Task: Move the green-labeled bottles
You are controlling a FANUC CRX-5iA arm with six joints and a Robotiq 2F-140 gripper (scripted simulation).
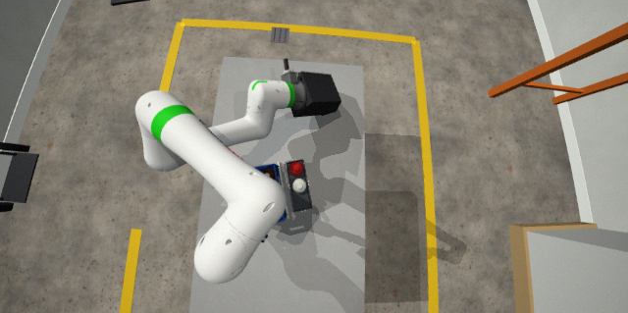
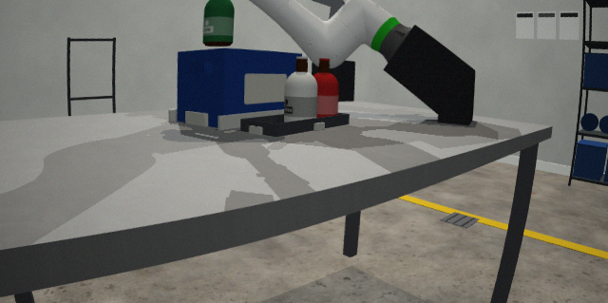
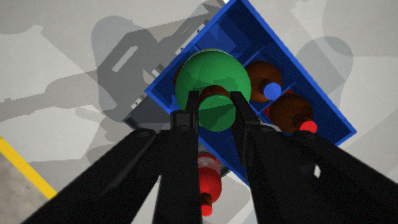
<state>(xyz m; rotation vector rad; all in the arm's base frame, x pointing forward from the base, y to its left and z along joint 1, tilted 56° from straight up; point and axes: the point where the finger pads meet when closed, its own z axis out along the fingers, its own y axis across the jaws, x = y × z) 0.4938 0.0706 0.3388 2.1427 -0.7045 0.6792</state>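
My gripper [image 3: 214, 106] is shut on the neck of a green-labeled bottle [image 2: 218, 22], which hangs upright just above the blue crate [image 2: 233, 85]. In the wrist view the green bottle [image 3: 212, 85] hangs over the near-left part of the crate [image 3: 260, 95]. Beside it in the crate stand a brown bottle with a blue cap [image 3: 265, 82] and one with a red cap [image 3: 295, 115]. The dark tray [image 2: 294, 123] beside the crate holds a white bottle [image 2: 300, 96] and a red bottle [image 2: 327, 90], both upright. From above the arm hides most of the crate [image 1: 270, 176]; the tray [image 1: 302, 193] shows.
The robot's black base [image 2: 429, 75] stands on the table behind the tray. The table's front edge [image 2: 285, 217] is near the camera. A yellow floor line [image 1: 424, 156] frames the table.
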